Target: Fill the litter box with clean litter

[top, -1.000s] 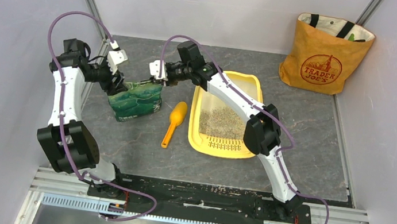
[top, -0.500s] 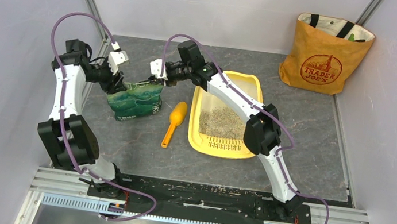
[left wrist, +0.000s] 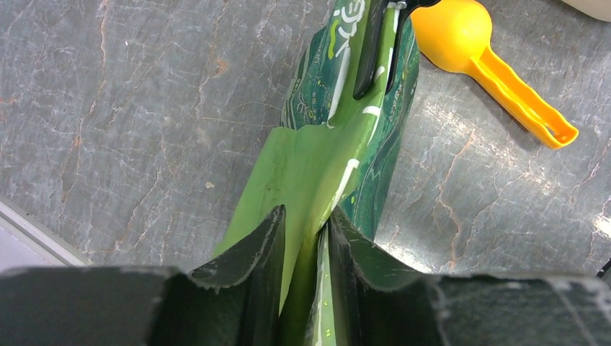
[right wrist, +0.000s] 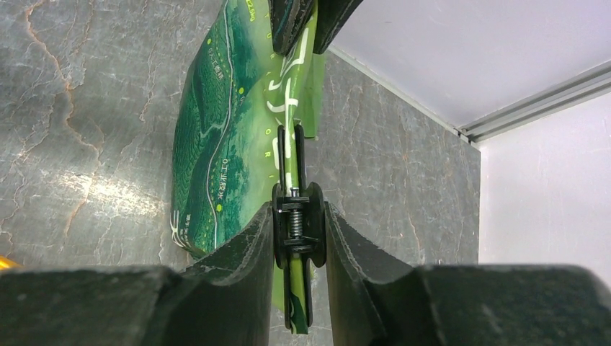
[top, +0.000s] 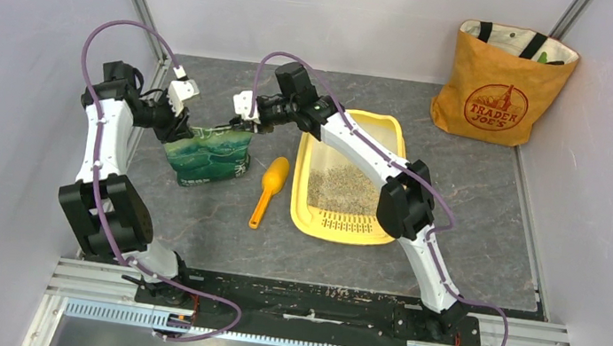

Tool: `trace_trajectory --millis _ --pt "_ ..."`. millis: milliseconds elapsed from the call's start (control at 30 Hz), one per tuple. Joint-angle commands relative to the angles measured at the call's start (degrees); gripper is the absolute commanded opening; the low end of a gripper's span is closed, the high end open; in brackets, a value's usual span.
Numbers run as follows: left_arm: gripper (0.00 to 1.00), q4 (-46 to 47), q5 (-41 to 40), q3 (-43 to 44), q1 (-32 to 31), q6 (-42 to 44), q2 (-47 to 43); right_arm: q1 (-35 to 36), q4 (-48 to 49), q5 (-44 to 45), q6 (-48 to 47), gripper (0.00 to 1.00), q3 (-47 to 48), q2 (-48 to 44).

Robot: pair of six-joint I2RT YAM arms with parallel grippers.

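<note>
A crinkly green litter bag [top: 208, 158] stands upright on the grey table, left of the yellow litter box [top: 302, 181]. Grey-beige clean litter [top: 341, 187] covers part of the box floor. My left gripper [top: 186, 132] pinches the bag's [left wrist: 324, 144] top left edge; in the left wrist view the green film sits squeezed between the gripper's [left wrist: 307, 213] fingers. My right gripper [top: 249, 122] is at the bag's top right. In the right wrist view the gripper [right wrist: 298, 207] is shut on a black spring clip [right wrist: 297, 238] clamped over the bag's [right wrist: 223, 144] top edge.
An orange-yellow scoop [top: 268, 188] lies on the table between bag and litter box. An orange tote bag [top: 501, 82] stands at the back right corner. Grey walls close in the left, back and right sides.
My left gripper's jaws have narrowed onto the bag's top left edge, and the left arm has shifted slightly. The right gripper stays on the clip.
</note>
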Motion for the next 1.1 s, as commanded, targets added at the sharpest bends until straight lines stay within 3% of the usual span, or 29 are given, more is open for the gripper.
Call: trace_trajectory --millis 0,100,267,533,700,1067 --pt "0.32 0.94 0.64 0.17 -0.05 1.12 -0.57 0.2 2.53 -0.68 2.61 0.4 0.14 -4.95" --pt "0.31 0.95 1.25 -0.18 -0.14 1.71 -1.03 0.38 2.69 0.06 4.03 0.54 0.59 -4.67" --pt "0.31 0.98 1.42 -0.55 -0.24 2.09 -1.25 0.58 2.88 0.44 4.2 0.54 0.59 -4.42" --pt "0.31 0.94 1.23 -0.72 -0.27 2.47 -1.74 0.63 0.67 0.75 2.99 0.39 2.08 -3.35" --pt "0.3 0.92 0.99 -0.53 -0.23 2.59 -1.5 0.57 -0.99 -0.25 1.87 0.02 2.79 -3.61" --pt "0.3 0.92 0.21 -1.08 -0.23 2.14 -1.25 -0.52 6.36 0.22 8.63 0.0 4.76 -6.37"
